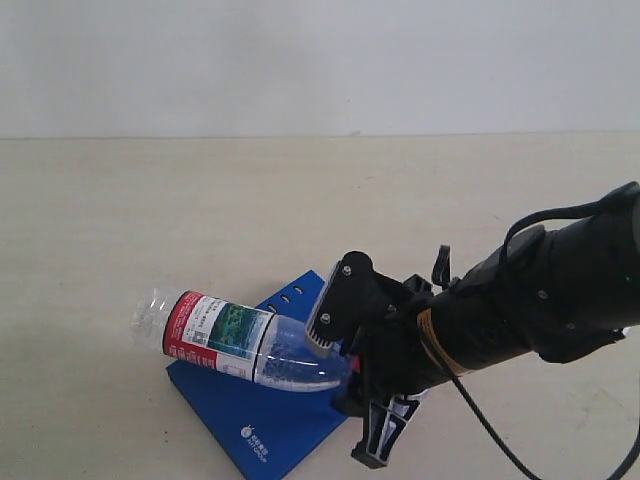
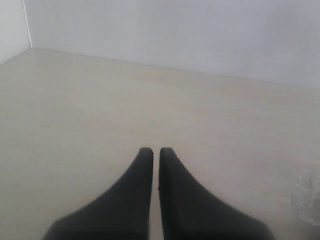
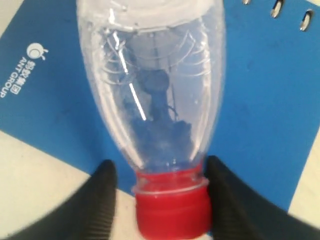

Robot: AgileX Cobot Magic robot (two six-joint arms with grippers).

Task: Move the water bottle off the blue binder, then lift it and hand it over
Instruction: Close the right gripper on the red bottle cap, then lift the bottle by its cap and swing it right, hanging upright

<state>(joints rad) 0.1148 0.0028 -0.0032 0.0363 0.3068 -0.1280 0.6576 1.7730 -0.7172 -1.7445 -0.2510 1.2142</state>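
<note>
On the binder (image 1: 262, 425) lies the bottle (image 1: 225, 338), right gripper (image 3: 160, 165) straddling its cap (image 3: 172, 215), grasp unconfirmed, while left gripper (image 2: 155, 150) hangs clenched over the table (image 2: 100, 100).

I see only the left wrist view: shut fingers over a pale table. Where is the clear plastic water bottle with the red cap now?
Observer: The clear plastic water bottle lies on its side on the flat deep-blue binder, its base end past the binder's edge.
Operator: Is the right arm near it?
Observer: Yes, the right gripper has its fingers on both sides of the red cap.
Operator: Is it gripped already?
Observer: Not yet; a gap shows beside one finger.
</note>
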